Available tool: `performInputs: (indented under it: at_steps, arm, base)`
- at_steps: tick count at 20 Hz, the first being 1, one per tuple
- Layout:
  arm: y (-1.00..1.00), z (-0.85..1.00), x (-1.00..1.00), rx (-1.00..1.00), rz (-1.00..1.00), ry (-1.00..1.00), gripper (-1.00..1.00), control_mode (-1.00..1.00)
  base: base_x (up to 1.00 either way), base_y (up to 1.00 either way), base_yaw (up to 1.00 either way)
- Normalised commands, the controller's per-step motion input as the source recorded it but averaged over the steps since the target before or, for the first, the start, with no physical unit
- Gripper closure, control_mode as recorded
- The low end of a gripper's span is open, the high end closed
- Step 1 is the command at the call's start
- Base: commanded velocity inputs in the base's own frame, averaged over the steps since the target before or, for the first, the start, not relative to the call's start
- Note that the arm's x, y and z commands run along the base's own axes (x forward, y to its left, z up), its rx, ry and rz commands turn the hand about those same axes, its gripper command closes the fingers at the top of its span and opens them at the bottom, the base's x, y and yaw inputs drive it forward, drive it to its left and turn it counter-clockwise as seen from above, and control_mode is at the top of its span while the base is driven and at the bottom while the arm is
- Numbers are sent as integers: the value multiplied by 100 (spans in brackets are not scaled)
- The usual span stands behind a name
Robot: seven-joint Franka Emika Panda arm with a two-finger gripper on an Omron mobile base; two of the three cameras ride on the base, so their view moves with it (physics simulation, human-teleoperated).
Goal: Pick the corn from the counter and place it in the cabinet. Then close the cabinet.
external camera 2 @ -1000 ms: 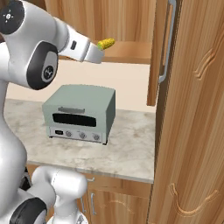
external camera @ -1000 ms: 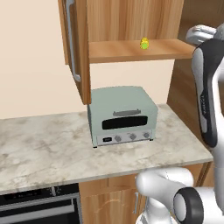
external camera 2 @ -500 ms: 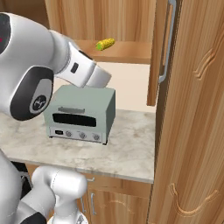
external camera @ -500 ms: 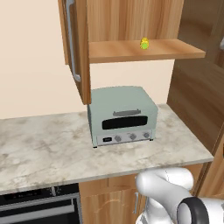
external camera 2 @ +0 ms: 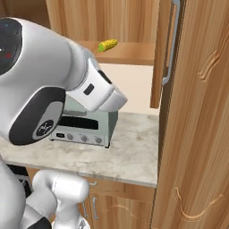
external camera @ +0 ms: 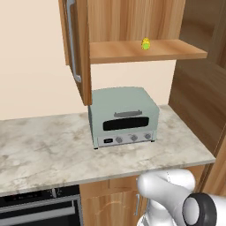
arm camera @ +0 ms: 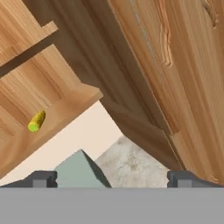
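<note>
Left base view: the corn [external camera: 146,43] lies on the wooden shelf of the cabinet [external camera: 145,52], whose left door [external camera: 76,48] stands open — below, a pale green toaster oven [external camera: 124,115] sits on the marbled counter [external camera: 44,148]. Right base view: the white arm [external camera 2: 53,85] covers part of the toaster oven, and the right door's silver handle [external camera 2: 171,42] shows. Hand view: the gripper [arm camera: 112,179] is spread wide and empty, its dark fingertips [arm camera: 41,178] well apart — the finger-like corn lies on the tilted shelf.
</note>
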Motion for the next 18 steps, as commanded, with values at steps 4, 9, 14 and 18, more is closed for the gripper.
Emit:
performInputs:
  at_steps: [4,9,14,18]
  arm:
    - [-33,0,-1,17,-2,0,-100,-100]
    - [-15,-19,-3,16,0,-6,-100,-100]
    - [-20,-29,-2,21,0,-18,-100,-100]
    - [-23,-14,0,18,0,-20,-100,-100]
  base:
    - [0,0,0]
    - [0,0,0]
    - [0,0,0]
    - [0,0,0]
